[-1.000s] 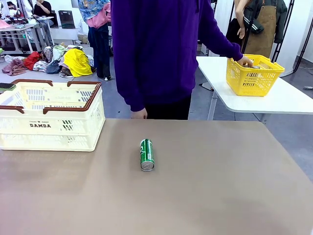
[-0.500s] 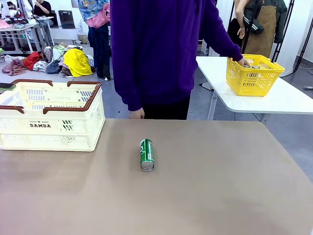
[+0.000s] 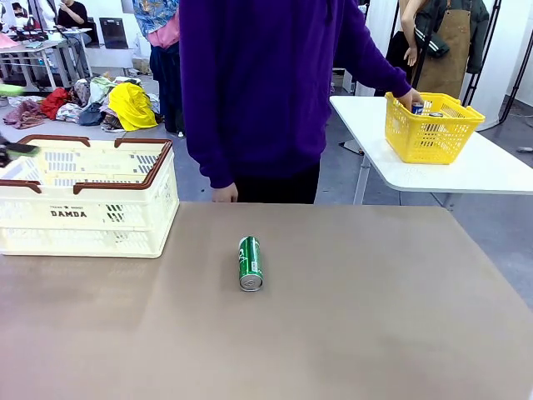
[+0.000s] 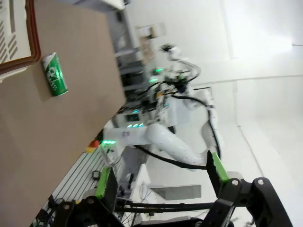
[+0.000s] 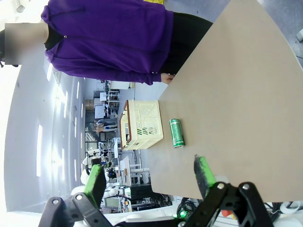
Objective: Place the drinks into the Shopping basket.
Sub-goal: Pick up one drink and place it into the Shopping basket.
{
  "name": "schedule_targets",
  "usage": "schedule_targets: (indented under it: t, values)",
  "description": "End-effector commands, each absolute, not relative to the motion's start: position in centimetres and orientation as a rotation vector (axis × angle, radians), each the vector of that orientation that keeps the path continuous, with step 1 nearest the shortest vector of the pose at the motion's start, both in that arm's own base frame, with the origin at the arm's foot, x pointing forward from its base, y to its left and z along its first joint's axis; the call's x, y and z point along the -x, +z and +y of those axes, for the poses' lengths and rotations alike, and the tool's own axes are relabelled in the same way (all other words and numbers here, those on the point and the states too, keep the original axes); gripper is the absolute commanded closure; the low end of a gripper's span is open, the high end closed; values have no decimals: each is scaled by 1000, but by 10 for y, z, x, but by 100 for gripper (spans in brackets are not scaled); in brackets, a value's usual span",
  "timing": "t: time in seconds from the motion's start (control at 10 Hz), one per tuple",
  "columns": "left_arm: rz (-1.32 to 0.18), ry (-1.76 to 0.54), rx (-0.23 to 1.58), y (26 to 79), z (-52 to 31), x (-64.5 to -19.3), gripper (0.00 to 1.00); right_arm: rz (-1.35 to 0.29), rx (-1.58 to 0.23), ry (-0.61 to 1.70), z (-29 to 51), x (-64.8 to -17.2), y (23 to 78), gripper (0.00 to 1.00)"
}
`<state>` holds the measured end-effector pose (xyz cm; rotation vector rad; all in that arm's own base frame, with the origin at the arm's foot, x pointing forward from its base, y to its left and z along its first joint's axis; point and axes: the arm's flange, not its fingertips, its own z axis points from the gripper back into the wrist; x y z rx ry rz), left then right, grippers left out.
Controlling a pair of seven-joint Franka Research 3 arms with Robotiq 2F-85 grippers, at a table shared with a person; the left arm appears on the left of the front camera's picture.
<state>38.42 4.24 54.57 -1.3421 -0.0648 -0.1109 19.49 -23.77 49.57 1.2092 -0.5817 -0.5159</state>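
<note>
Over the yellow basket, front view: hand holding blue can.

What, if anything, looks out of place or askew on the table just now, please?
Only the green drink can stands out: it lies on its side near the middle of the brown table, silver top toward the robot, rather than standing. No spill or dent shows. The Shopping basket sits upright at the table's left.
</note>
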Motion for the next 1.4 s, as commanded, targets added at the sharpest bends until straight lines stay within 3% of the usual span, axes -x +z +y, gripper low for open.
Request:
schedule_targets:
  t: [0.0,0.3,0.7,0.8,0.9,1.1,1.3]
  values:
    - [94,-162,1087,570,-53,-415,0,-611,-1223,-495,-239,-197,497,0]
    - [146,-223,722,551,-189,-436,0,-611,-1223,-495,-239,-197,497,0]
    - [-51,-302,266,482,-311,-439,0,-611,-1223,-495,-239,-197,497,0]
    - [-72,-261,288,468,-322,-443,0,-611,-1223,-495,-239,-197,497,0]
    - [17,-352,353,489,-307,-423,0,-611,-1223,-495,-239,-197,497,0]
    - [17,-352,353,489,-307,-423,0,-611,-1223,-495,-239,-197,497,0]
    - [-63,-309,219,456,-334,-426,0,-611,-1223,-495,-239,-197,497,0]
